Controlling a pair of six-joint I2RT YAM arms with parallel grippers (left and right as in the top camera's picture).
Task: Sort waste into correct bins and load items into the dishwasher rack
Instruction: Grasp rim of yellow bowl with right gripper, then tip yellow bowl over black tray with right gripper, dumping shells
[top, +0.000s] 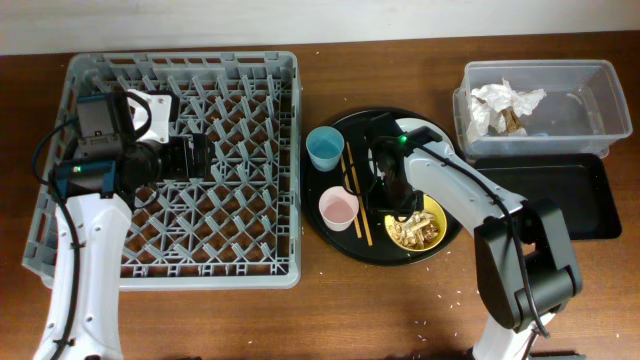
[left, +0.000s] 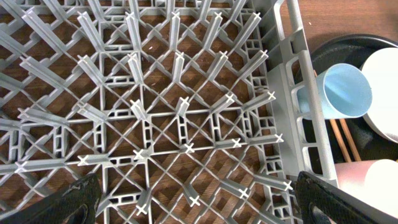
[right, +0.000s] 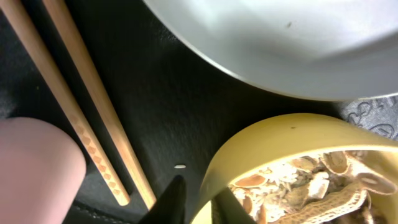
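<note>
Overhead, the left pincer (top: 195, 158) hangs over the rack (top: 240, 230), which fills the left of the surface (top: 380, 310); its wrist view shows both fingers spread wide with nothing between them but pegs. The right pincer (right: 199, 208) is down on the round tray (right: 161, 112), pinching the left rim of the bowl (right: 298, 143), one finger outside the yellow wall and one inside. Scraps (right: 317, 186) lie in the bowl. Just beside it, the chopsticks (right: 93, 112) lie side by side on the tray, with the pink cup (right: 31, 168) on their far side and the plate (right: 280, 43) just beyond the bowl. The blue cup (top: 324, 148) stands at the tray's edge nearest the rack. At far right, the tub (top: 600, 110) holds napkins (top: 500, 105), and the black tray (top: 550, 195) sits against its front.
</note>
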